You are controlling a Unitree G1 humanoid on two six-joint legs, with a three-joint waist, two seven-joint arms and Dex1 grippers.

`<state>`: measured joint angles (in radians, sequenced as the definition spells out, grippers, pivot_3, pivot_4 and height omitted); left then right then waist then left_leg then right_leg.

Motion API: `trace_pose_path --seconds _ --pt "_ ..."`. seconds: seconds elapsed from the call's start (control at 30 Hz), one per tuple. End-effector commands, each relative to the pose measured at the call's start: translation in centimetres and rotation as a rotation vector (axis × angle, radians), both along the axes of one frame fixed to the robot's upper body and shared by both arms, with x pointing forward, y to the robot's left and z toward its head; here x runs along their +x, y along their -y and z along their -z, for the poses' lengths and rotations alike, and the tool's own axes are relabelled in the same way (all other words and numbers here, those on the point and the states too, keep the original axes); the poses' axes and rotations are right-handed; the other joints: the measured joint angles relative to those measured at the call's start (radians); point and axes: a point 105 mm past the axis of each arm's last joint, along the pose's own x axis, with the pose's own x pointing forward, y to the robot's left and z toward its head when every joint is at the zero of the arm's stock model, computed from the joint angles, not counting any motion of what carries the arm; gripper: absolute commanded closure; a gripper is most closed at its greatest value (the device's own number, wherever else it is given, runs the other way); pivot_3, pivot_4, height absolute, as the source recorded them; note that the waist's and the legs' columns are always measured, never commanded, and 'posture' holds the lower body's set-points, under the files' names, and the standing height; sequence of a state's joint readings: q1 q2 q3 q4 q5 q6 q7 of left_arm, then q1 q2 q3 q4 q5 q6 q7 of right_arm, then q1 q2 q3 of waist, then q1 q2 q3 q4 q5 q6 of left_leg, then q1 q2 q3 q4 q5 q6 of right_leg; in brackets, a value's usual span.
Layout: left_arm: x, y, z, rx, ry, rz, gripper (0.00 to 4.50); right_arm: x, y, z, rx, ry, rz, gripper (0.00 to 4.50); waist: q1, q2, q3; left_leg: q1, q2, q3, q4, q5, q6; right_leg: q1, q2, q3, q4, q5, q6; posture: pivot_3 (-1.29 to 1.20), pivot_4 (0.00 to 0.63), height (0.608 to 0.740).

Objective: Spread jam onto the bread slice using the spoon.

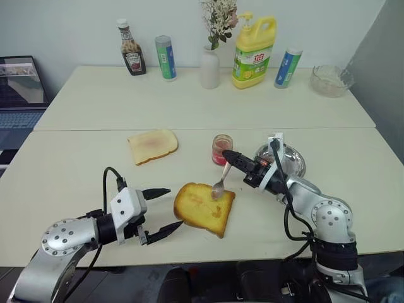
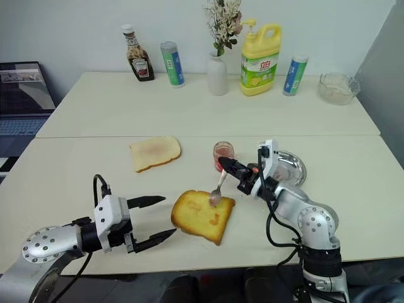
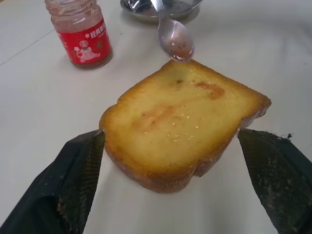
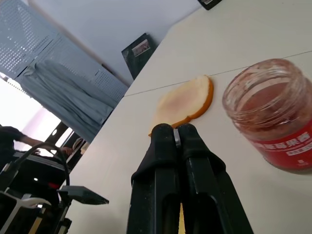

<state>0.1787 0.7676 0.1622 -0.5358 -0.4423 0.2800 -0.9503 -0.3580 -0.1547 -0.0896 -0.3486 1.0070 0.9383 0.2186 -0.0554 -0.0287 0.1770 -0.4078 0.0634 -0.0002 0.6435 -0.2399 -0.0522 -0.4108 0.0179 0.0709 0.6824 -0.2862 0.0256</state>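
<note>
Nearest, at the lower left of the head view, the left gripper (image 1: pixel 159 211) hangs just off the table (image 1: pixel 63 183) with its 2 black fingers spread wide apart, holding nothing. Its fingertips point toward the bread slice (image 1: pixel 204 208), which lies flat at lower centre, just right of those tips and not touching them. The slice is thick and golden with a darker crust and carries a faint reddish smear on top.

Just above the slice's far edge hangs the bowl of the spoon (image 1: pixel 218 188), a little red on it. The handle slants up and right into the right gripper (image 1: pixel 226 155), whose 2 fingers are pinched together on it, the arm reaching in from the lower right.

Behind the gripper, near centre frame, stands the jam (image 1: pixel 221 149), a short open glass jar with a red label. To its right sits a round steel dish (image 1: pixel 295 163). Left of the jar lies a thinner, paler slice (image 1: pixel 152 146).

Along the upper edge stand a ketchup bottle (image 1: pixel 131 55), 2 tubes, a white vase (image 1: pixel 210 68), a yellow detergent jug (image 1: pixel 254 50) and a glass bowl (image 1: pixel 331 80). A laptop (image 1: pixel 20 88) shows at the far left.
</note>
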Motion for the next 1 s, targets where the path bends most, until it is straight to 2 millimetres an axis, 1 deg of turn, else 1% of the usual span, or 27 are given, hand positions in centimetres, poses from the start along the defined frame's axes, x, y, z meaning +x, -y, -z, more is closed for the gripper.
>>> trace_pose_path --seconds 0.03,0.07,0.13,0.2,0.23,0.33,0.4,0.47,0.53,0.67,0.73,0.83,1.0 --pt "0.0 1.8 -2.8 -0.023 0.064 0.093 0.00 -0.8 1.1 -3.6 0.099 0.133 0.022 4.46 0.002 0.000 0.000 0.000 0.000 0.000 0.000 0.000 0.000 0.000 0.000 0.000 0.000 0.000 0.000 0.00 0.150 0.740" --pt "0.1 2.1 -3.2 -0.028 0.073 0.102 0.00 -0.8 1.5 -4.0 0.115 0.142 0.034 4.46 0.003 0.000 0.000 0.000 0.000 0.000 0.000 0.000 0.000 0.000 0.000 0.000 0.000 0.000 0.000 0.00 0.150 0.740" --pt "1.1 3.2 -4.7 -0.053 0.103 0.118 0.00 -0.3 4.0 -5.2 0.160 0.169 0.139 4.46 0.007 0.000 0.000 0.000 0.000 0.000 0.001 0.000 0.000 0.001 0.000 0.000 0.000 0.000 0.001 0.00 0.150 0.740" --pt "1.8 4.2 -5.8 -0.078 0.120 0.149 0.00 0.2 6.7 -5.7 0.163 0.182 0.251 4.46 0.011 0.000 0.000 0.000 -0.001 -0.001 0.001 0.000 0.000 0.002 0.000 0.000 0.000 0.000 0.001 0.00 0.150 0.740" --pt "2.0 4.5 -6.1 -0.083 0.123 0.159 0.00 0.3 7.6 -5.7 0.155 0.184 0.284 4.46 0.012 -0.001 0.000 0.000 -0.001 0.000 0.001 0.000 0.000 0.001 0.000 0.000 -0.001 0.001 0.001 0.00 0.150 0.740" --pt "2.8 5.8 -6.8 -0.085 0.118 0.192 0.00 0.6 11.3 -5.2 0.111 0.182 0.431 4.46 0.015 -0.001 0.000 0.000 -0.001 0.000 0.001 0.000 0.000 0.002 0.000 0.000 -0.001 0.001 0.001 0.00 0.150 0.740" --pt "3.3 6.6 -6.7 -0.034 0.129 0.223 0.00 0.9 13.9 -4.6 0.083 0.173 0.534 4.46 0.016 -0.001 0.000 0.000 -0.001 0.000 0.001 0.000 0.000 0.001 0.000 0.000 -0.001 0.001 0.000 0.00 0.150 0.740" --pt "3.6 7.4 -6.7 -0.006 0.139 0.257 0.00 1.3 15.9 -3.8 0.079 0.150 0.611 4.46 0.016 0.000 0.000 0.000 -0.001 -0.001 0.001 0.000 0.000 0.001 0.001 0.000 -0.001 0.001 0.000 0.00 0.150 0.740" --pt "4.0 8.1 -6.8 0.010 0.149 0.272 0.00 1.9 17.1 -2.9 0.072 0.126 0.658 4.46 0.011 0.000 0.000 0.001 -0.001 0.001 0.001 0.000 0.000 0.002 0.001 0.001 0.000 0.001 0.000 0.00 0.150 0.740" --pt "4.3 8.5 -6.8 0.023 0.159 0.282 0.00 2.5 17.9 -2.1 0.068 0.112 0.687 4.46 0.005 0.001 0.000 0.001 -0.001 0.001 0.001 0.000 0.000 0.002 0.001 0.002 0.000 0.001 0.000 0.00 0.150 0.740" --pt "4.4 9.4 -6.9 0.022 0.159 0.306 0.00 3.7 19.2 -0.8 0.056 0.074 0.743 4.46 0.005 0.001 0.000 0.001 -0.001 0.001 0.000 0.000 0.000 0.002 0.001 0.002 0.000 0.001 0.000 0.00 0.150 0.740" --pt "4.6 10.2 -7.3 0.020 0.166 0.318 0.00 4.9 20.4 0.5 0.059 0.041 0.780 4.46 0.007 0.001 0.000 0.001 -0.001 0.001 0.001 0.000 0.000 0.002 0.001 0.002 0.000 0.001 0.000 0.00 0.150 0.740" --pt "4.6 10.8 -7.7 0.024 0.174 0.325 0.00 6.1 21.8 1.7 0.077 0.007 0.822 4.46 0.007 0.001 0.001 0.001 -0.001 0.001 0.001 0.000 0.000 0.002 0.001 0.001 -0.001 0.002 0.000 0.00 0.150 0.740"
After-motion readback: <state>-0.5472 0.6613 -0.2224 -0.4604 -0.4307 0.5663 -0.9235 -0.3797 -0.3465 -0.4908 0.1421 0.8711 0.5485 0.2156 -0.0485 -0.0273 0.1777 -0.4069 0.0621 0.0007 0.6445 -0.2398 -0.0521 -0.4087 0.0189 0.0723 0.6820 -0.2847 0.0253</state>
